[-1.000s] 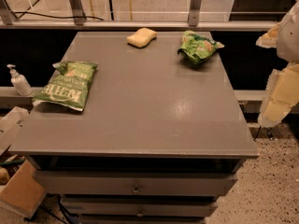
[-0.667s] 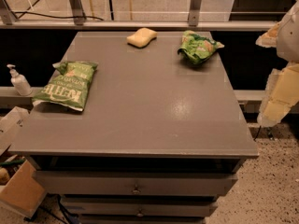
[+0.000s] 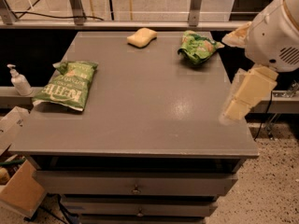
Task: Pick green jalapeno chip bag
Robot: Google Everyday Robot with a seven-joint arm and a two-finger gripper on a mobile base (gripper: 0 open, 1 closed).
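One long reach: gripper (image 3: 226,78) at three o'clock, jaws released, should descend flat onto chip bag (image 3: 67,85) at nine.

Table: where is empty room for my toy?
The wide middle and front, between the green jalapeno chip bag at left and the gripper beside the right edge. The back is crowded: sponge and small green bag.

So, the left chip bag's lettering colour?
White, on green jalapeno chip bag, camera view; end effector beside table right edge.
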